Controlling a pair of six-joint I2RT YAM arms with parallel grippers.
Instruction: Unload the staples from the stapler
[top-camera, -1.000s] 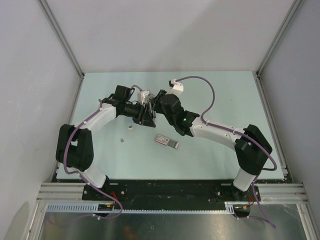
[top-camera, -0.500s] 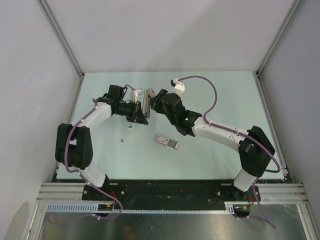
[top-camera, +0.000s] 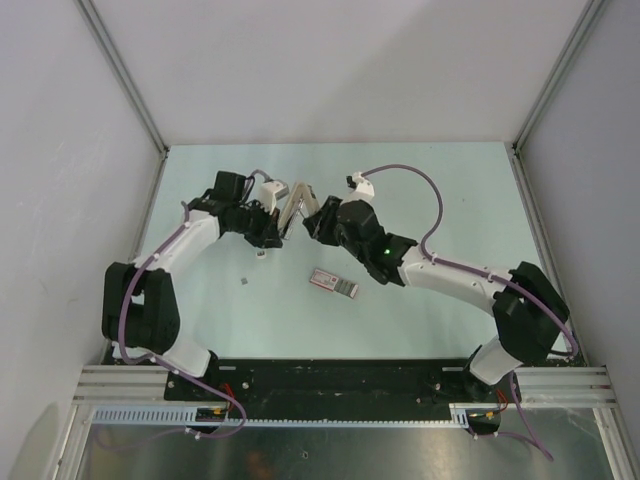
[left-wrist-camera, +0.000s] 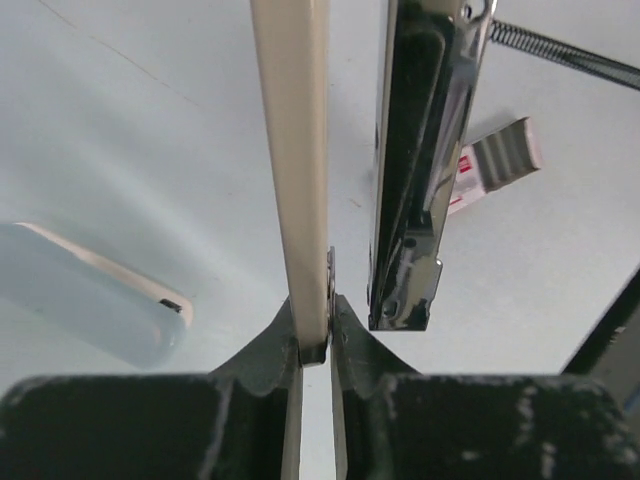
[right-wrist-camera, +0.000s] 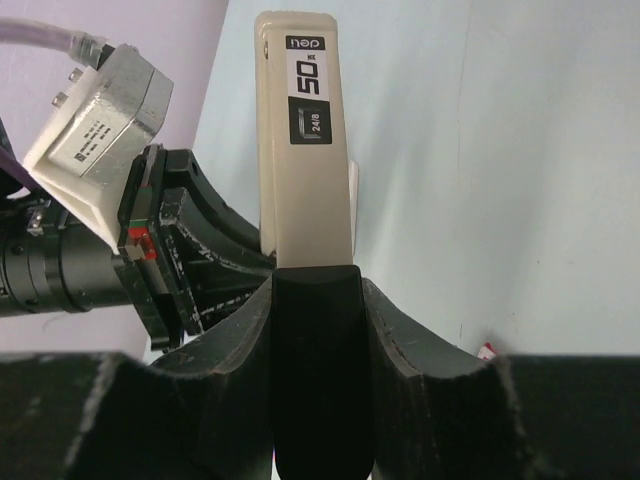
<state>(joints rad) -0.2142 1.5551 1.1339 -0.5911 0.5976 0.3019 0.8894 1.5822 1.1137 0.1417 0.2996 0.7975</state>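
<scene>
Table (top-camera: 450, 200): pale green, walled on three sides.
Left arm (top-camera: 190, 235): elbow bent, reaching up and rightward to mid-table.
Right arm (top-camera: 450, 275): stretched leftward, meeting the left one there.
Left gripper (left-wrist-camera: 315, 345): pinching the thin edge of the cream leaf (left-wrist-camera: 300, 150).
Right gripper (right-wrist-camera: 318, 320): clamped on the black end (right-wrist-camera: 318, 400).
Stapler (top-camera: 296, 203): held between both grippers, splayed into a V, with metal magazine (left-wrist-camera: 415, 170) and spring (left-wrist-camera: 560, 55) exposed.
Box (top-camera: 332, 283): pink-and-white, flat, lying apart below the grippers.
Staples (top-camera: 262, 254): one tiny grey bit on the table near the left gripper.
</scene>
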